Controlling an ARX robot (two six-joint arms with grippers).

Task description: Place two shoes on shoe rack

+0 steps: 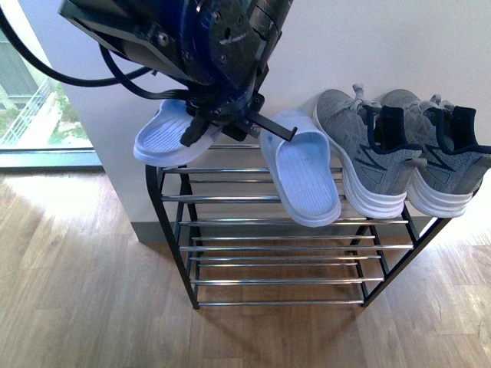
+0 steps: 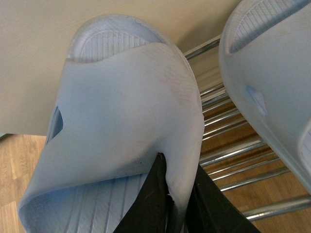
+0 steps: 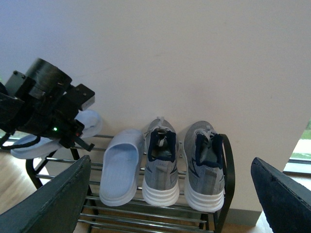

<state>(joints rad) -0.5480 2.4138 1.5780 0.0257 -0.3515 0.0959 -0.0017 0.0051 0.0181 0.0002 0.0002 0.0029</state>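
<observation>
The left claw (image 1: 219,115) pinches the strap of a pale blue slide (image 1: 165,136) over the shoe rack's (image 1: 173,230) left end, beside its mate (image 1: 301,172) and two grey sneakers (image 1: 368,157); the right claw (image 3: 170,194) hangs wide, empty; released off-centre, the slide may slip between rods.

Occlusions and crops, all three views.
Front: I can't see the left gripper (image 1: 222,123) fingertips, arm body covers them plus part of the left slide (image 1: 165,136); right sneaker (image 1: 453,157) cut by frame edge. Left wrist: second slide (image 2: 272,73) cropped, held slide's heel end out of frame. Right wrist: right gripper fingers (image 3: 53,204) cropped, tips seen; shoe rack (image 3: 226,165) bottom cut off.
</observation>
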